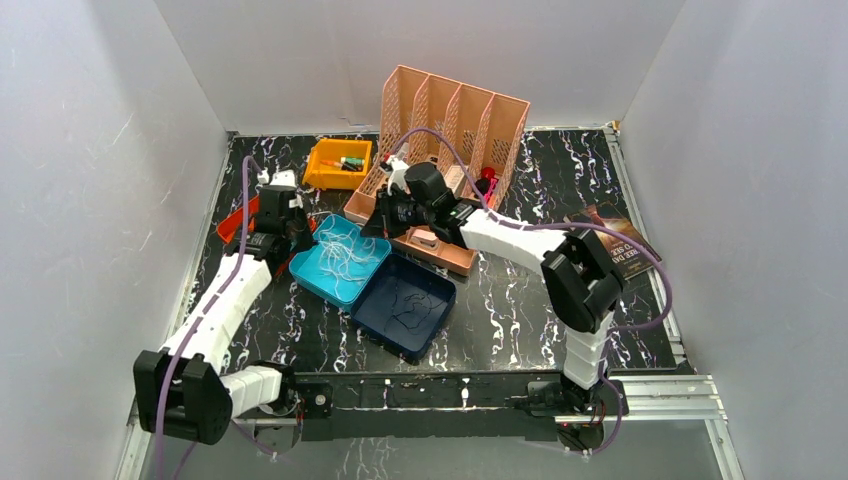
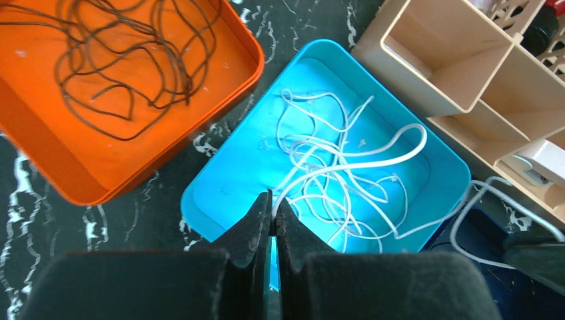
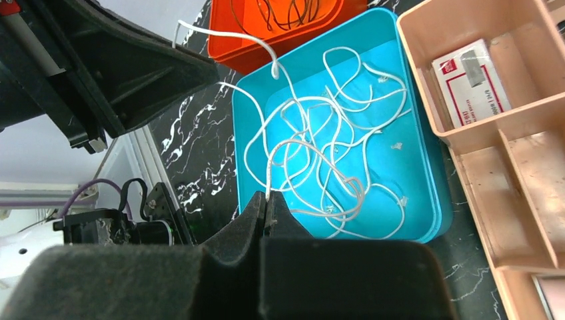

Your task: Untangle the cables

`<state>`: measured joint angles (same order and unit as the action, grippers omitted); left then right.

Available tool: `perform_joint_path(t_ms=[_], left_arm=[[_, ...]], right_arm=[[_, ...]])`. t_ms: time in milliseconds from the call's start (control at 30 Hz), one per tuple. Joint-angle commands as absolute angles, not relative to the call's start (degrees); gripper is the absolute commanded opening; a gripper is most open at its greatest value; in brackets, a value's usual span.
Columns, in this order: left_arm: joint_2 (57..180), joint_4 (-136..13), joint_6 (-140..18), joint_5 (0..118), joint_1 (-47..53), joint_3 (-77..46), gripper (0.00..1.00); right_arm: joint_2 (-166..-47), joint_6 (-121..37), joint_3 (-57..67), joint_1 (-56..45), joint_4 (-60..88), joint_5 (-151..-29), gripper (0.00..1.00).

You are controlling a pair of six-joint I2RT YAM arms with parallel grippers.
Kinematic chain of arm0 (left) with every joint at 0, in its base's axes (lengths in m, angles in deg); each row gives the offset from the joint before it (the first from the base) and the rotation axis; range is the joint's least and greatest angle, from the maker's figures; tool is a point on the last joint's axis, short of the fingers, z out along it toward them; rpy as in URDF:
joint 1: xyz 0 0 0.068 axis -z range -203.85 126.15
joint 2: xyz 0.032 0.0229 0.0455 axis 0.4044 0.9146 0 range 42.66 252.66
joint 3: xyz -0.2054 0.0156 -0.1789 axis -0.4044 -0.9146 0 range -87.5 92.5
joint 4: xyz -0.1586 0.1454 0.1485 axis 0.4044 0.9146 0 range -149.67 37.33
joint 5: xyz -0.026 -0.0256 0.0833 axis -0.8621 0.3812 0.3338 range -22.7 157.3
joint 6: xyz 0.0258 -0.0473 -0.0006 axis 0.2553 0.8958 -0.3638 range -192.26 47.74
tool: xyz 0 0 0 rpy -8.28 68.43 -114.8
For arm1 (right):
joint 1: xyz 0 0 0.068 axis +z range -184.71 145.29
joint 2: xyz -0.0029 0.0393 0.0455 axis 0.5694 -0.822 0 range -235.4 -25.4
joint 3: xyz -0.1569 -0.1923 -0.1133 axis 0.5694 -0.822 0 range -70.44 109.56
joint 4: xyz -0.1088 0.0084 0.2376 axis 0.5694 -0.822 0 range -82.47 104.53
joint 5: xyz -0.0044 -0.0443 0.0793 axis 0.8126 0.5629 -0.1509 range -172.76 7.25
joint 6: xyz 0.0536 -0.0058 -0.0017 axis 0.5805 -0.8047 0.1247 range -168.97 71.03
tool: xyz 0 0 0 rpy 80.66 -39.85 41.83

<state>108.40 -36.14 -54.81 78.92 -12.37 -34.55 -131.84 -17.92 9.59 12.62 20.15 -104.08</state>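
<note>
Right wrist: I'm watching the right gripper pinching one thin, curly white cable; the left gripper is pressing shut.

High rear overview, both wrist views close above blue tray

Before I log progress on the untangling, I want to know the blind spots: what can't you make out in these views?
Orange tray: cut off by both wrist views' edges, under the left arm from above.
Dark cables in the navy tray: too small in the top view.
Where the white cables meet left gripper and right gripper: hidden between shut fingers.
</note>
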Motion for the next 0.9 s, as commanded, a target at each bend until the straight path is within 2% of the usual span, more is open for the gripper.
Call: perform_joint_path(t_ms=[0, 367, 767, 867], left_arm=[[111.46, -40.39, -53.72, 70.48, -14.08, -35.55, 0.00], [118.33, -41.45, -53.04, 68.45, -14.67, -37.99, 0.00], [127.17, -39.51, -53.02, 67.53, -14.71, -35.70, 0.00], [125.94, -39.22, -52.70, 67.54, -14.71, -35.95, 0.07]], right_arm=[[-134.20, -19.12, 13.94, 13.25, 24.08, -106.82, 0.00], [-141.31, -20.64, 19.16, 14.11, 24.17, -108.36, 0.00], [-148.88, -22.37, 24.46, 15.98, 15.77, -100.06, 0.00], [-149.25, -22.51, 24.65, 16.16, 15.17, -99.70, 0.00]])
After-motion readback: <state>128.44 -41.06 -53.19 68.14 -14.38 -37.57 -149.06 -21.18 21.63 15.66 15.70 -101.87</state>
